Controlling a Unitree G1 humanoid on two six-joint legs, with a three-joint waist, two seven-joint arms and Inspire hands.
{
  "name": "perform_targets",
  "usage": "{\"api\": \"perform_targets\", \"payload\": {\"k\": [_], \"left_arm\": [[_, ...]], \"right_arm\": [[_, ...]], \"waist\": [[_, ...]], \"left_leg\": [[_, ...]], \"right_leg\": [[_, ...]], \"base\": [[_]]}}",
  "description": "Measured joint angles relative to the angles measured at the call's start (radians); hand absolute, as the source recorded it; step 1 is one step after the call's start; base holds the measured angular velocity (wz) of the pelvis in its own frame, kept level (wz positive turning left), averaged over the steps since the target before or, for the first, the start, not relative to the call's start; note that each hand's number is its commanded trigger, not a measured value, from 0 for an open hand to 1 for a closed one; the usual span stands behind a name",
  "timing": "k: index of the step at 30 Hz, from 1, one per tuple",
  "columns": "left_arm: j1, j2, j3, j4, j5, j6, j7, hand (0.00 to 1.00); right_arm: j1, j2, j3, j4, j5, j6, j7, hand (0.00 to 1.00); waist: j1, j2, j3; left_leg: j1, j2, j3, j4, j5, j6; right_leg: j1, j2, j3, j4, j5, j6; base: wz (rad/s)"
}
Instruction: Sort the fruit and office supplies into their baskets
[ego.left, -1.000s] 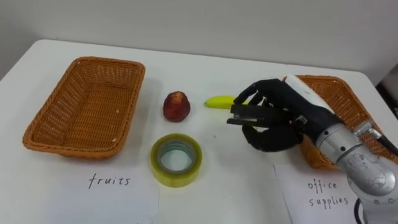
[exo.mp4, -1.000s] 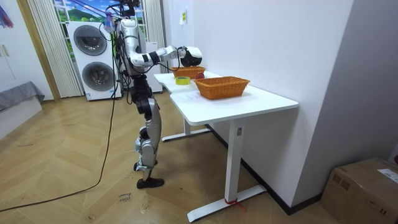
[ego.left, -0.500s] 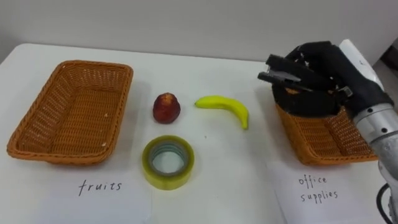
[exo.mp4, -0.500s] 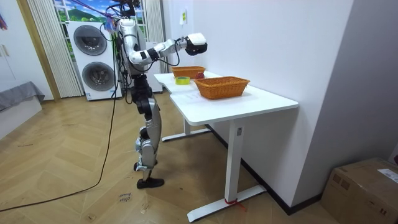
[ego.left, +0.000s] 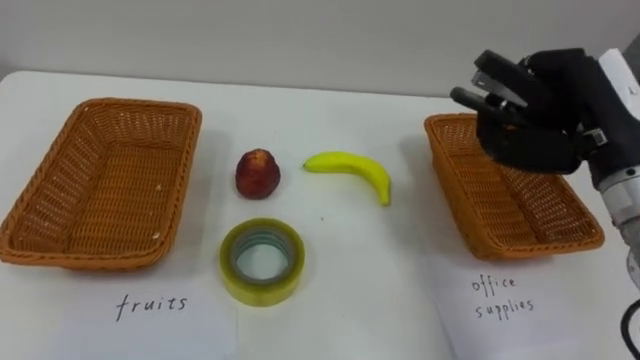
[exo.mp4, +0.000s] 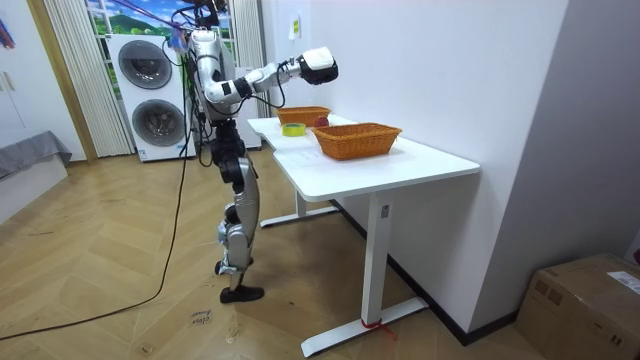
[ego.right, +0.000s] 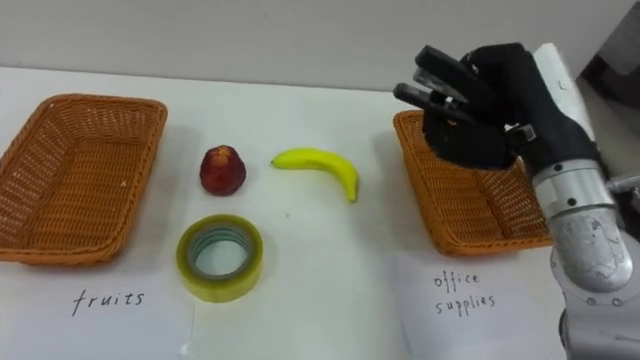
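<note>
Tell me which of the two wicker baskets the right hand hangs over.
The basket on the robot's right: the right hand is raised above its near end. The left basket has no hand near it.

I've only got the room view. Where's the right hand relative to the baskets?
Observer: The right hand is above the robot's end of the supplies basket, clear of its rim.
Operator: Is anything in that basket?
Observer: Nothing in the part I can see.
Operator: What isn't sorted yet?
Observer: A banana, a red fruit and a tape roll lie between the two baskets.
Operator: And the fruit basket?
Observer: The fruit basket is empty.
</note>
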Motion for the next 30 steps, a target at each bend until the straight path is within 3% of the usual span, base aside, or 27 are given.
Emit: {"api": "perform_targets", "payload": {"k": [5,16,17,18,19,30], "left_arm": [[0.006,-0.003,0.016,-0.001,0.005,0.0,-0.015,0.0],[0.008,-0.001,0.039,-0.03,0.005,0.008,-0.034,0.0],[0.008,-0.001,0.039,-0.03,0.004,0.008,-0.03,0.0],[0.008,-0.001,0.038,-0.031,0.002,0.008,-0.027,0.0],[0.008,-0.001,0.038,-0.031,0.0,0.008,-0.022,0.0],[0.013,0.0,0.036,-0.017,-0.001,0.008,0.016,0.0]], "right_arm": [[0.0,0.0,-0.037,0.06,-0.005,-0.008,-0.045,1.0],[0.001,-0.001,-0.038,0.24,0.031,0.003,-0.054,1.0],[0.0,-0.002,-0.037,0.25,0.03,0.003,-0.055,0.58],[0.001,-0.002,-0.037,0.258,0.03,0.003,-0.056,0.36],[0.001,-0.002,-0.032,0.275,0.03,0.003,-0.061,0.0],[0.004,-0.001,-0.01,0.352,0.029,0.004,-0.078,0.0]], "waist": [[-0.002,0.004,-0.0043],[-0.005,0.005,-0.004],[-0.005,0.006,-0.0032],[-0.004,0.006,-0.0035],[-0.004,0.004,-0.0047],[-0.002,0.0,-0.0049]], "left_leg": [[0.004,0.001,0.0,0.0,0.0,0.0],[0.004,0.001,-0.002,-0.002,0.0,0.0],[0.003,0.001,-0.002,-0.002,0.0,0.0],[0.003,0.001,-0.002,-0.003,0.0,0.0],[0.003,0.001,-0.002,-0.003,0.0,0.0],[-0.001,0.0,-0.006,-0.002,0.0,0.0]], "right_leg": [[0.001,0.0,0.0,0.003,0.0,0.0],[-0.001,-0.001,-0.005,0.001,0.001,-0.001],[-0.001,-0.001,-0.005,0.001,0.001,-0.001],[-0.001,-0.001,-0.005,0.002,0.001,-0.001],[-0.001,-0.001,-0.005,0.003,0.001,-0.001],[-0.001,-0.001,-0.009,0.001,0.001,-0.001]], "base": [[0.0],[0.0],[0.0],[0.0],[0.0],[0.0]]}}
